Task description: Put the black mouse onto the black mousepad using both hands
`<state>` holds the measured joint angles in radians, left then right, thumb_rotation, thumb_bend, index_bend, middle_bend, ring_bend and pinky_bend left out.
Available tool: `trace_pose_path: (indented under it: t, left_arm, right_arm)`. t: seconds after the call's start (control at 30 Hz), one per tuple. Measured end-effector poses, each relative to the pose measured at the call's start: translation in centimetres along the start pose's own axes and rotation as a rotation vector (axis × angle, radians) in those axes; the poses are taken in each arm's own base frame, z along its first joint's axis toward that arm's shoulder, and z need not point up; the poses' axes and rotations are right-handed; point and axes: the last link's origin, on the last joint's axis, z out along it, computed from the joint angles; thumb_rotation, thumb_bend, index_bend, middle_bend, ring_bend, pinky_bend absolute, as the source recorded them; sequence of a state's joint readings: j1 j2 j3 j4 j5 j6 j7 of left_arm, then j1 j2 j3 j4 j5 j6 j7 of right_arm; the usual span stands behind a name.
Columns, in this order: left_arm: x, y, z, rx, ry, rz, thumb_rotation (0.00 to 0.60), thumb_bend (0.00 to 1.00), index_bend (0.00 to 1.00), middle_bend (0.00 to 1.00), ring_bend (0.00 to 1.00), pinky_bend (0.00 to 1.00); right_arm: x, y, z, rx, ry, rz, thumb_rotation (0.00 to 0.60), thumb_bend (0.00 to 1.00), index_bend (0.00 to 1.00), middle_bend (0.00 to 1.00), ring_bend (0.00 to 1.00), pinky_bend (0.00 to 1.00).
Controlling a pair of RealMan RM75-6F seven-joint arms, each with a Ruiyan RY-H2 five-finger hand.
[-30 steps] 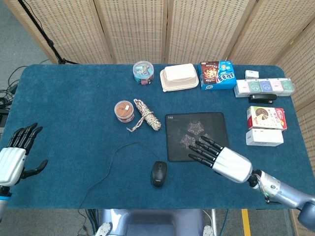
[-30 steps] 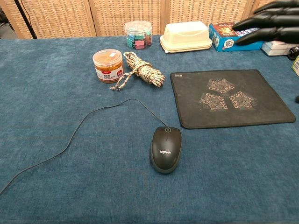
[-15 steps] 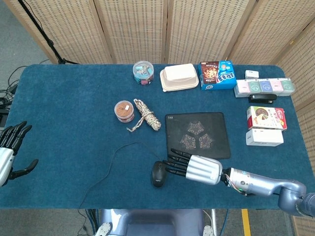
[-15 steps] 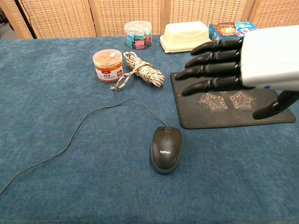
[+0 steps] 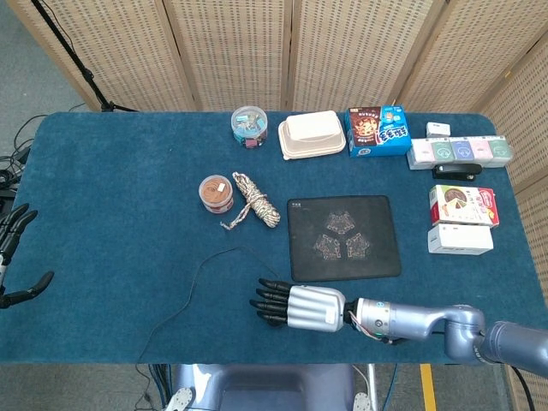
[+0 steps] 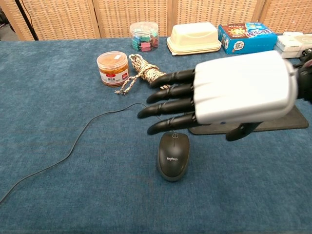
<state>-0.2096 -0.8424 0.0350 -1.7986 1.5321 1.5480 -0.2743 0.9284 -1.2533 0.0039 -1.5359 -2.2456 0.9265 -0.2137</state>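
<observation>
The black mouse (image 6: pixel 173 155) lies on the blue table in front of the black mousepad (image 5: pixel 344 237). Its cable (image 6: pixel 83 136) trails off to the left. My right hand (image 6: pixel 229 92) hovers flat just above and behind the mouse, fingers spread and pointing left, holding nothing. In the head view this hand (image 5: pixel 295 306) covers the mouse completely. In the chest view it hides most of the mousepad. My left hand (image 5: pixel 14 229) is at the table's far left edge, fingers apart and empty, partly out of frame.
Behind the mouse are an orange-lidded jar (image 5: pixel 216 193) and a rope bundle (image 5: pixel 254 202). Along the back stand a tub of clips (image 5: pixel 249 126), a cream lunch box (image 5: pixel 312 134) and a blue box (image 5: pixel 378 130). Small boxes (image 5: pixel 461 218) sit right of the pad.
My right hand has swept left from above the mousepad to above the mouse. My left hand has drifted left, toward the frame edge. The mouse has not moved.
</observation>
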Motion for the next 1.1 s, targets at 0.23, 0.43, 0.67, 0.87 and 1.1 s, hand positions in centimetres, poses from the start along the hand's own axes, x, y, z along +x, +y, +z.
trace_pose_path:
  t: [0.23,0.43,0.67,0.87,1.1]
  left_arm:
    - [1.2,-0.6,-0.6,-0.002,0.034,-0.027,0.6,0.27,0.0,0.0,0.0,0.0]
    - [1.6,-1.0,-0.8,0.0,0.043,-0.038,0.6,0.27,0.0,0.0,0.0,0.0]
    - [1.8,-1.2,-0.8,0.008,0.045,-0.049,0.6,0.27,0.0,0.0,0.0,0.0]
    - [1.9,-1.4,-0.8,0.009,0.049,-0.056,0.6,0.27,0.0,0.0,0.0,0.0]
    - [2.1,-1.6,-0.8,0.011,0.049,-0.062,0.6,0.27,0.0,0.0,0.0,0.0]
  right_arm:
    - [0.1,-0.9,3.2,0.047,-0.03,-0.031,0.6,0.0,0.1,0.0,0.0,0.0]
    - [0.3,-1.4,5.8,0.054,-0.076,-0.042,0.6,0.0,0.1,0.0,0.0,0.0]
    - [0.9,-1.4,8.3,0.045,-0.1,-0.082,0.6,0.0,0.12,0.0,0.0,0.0]
    - [0.5,-0.8,9.6,0.02,-0.135,-0.094,0.6,0.0,0.16,0.0,0.0,0.0]
    - [-0.4,-1.1,9.8,0.022,-0.162,-0.098,0.6,0.0,0.2,0.0,0.0,0.0]
